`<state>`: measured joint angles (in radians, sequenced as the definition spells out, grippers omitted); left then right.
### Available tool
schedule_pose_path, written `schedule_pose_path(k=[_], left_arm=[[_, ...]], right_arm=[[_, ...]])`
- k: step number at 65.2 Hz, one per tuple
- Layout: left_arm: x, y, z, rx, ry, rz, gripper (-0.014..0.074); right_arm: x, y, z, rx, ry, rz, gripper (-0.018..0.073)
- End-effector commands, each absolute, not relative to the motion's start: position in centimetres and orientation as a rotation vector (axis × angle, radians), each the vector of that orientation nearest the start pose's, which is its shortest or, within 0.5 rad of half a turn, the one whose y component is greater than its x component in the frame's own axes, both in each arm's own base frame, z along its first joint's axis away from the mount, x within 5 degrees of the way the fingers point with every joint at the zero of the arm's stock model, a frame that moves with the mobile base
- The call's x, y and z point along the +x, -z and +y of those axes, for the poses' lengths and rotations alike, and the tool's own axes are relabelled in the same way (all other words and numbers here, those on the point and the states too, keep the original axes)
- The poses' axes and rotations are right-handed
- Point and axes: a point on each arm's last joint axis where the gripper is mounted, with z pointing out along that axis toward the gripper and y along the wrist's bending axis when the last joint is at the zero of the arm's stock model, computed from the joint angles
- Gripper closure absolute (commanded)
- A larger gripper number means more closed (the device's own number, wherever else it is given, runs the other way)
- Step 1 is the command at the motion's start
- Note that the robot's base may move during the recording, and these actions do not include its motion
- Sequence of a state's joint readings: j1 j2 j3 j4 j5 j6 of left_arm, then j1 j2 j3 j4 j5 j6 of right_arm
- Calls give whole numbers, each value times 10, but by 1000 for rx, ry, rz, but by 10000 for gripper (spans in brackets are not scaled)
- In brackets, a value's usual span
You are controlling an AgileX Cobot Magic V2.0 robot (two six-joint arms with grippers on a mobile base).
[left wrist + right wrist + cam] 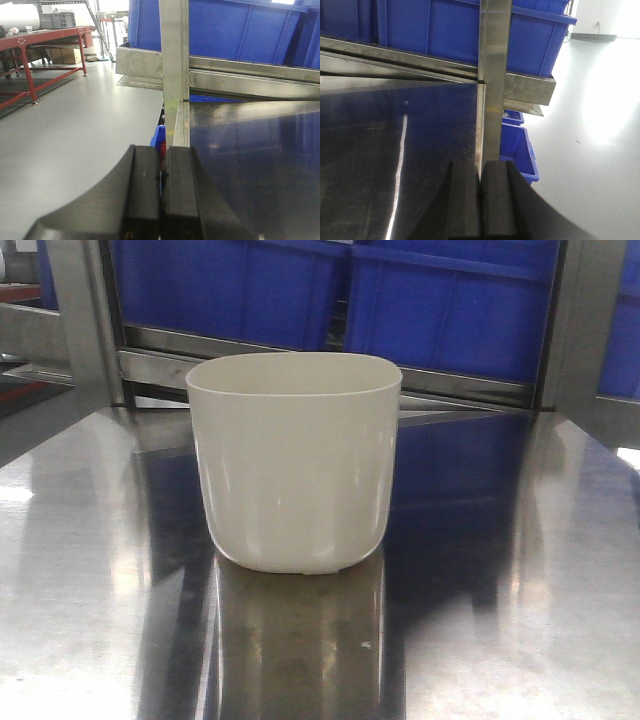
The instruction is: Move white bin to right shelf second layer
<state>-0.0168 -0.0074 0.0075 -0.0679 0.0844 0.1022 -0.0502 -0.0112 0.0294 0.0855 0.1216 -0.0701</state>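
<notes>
The white bin (293,460) stands upright in the middle of a shiny steel shelf surface (520,580) in the front view, with its rounded rim toward the top. Neither gripper shows in that view. In the left wrist view my left gripper (161,150) is shut with nothing between its black fingers, low at the shelf's left edge by an upright post (175,65). The right wrist view has my right gripper (480,165) shut and empty too, at the shelf's right edge beside another post (492,75). The bin shows in neither wrist view.
Blue ribbed crates (450,300) fill the level behind the bin, above a steel rail (160,355). More blue crates (517,145) sit lower, right of the shelf. A red-framed bench (30,45) stands across the grey floor (65,140) on the left.
</notes>
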Motion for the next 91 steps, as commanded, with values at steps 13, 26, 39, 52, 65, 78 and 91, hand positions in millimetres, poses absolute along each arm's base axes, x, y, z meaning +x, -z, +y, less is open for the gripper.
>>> schedule_pose_path(k=[13, 26, 39, 52, 65, 78, 91], left_arm=[[57, -199, -1, 32, -7, 1507, 512], [57, -199, -1, 32, -7, 1507, 512], [57, -199, -1, 32, -7, 1507, 512], [57, -199, -1, 32, -7, 1507, 512], [57, -199, -1, 32, -7, 1507, 512], [57, -199, -1, 32, -7, 1507, 512], [57, -199, -1, 32, -7, 1507, 512]], right_arm=[[54, -207, -2, 36, 37, 1502, 502], [54, -207, -2, 36, 37, 1502, 502], [54, -207, -2, 36, 37, 1502, 502], [54, -207, -2, 36, 37, 1502, 502], [54, -208, -3, 36, 38, 1493, 502], [54, -210, -3, 37, 40, 1473, 502], [52, -227, -2, 33, 36, 1471, 502]])
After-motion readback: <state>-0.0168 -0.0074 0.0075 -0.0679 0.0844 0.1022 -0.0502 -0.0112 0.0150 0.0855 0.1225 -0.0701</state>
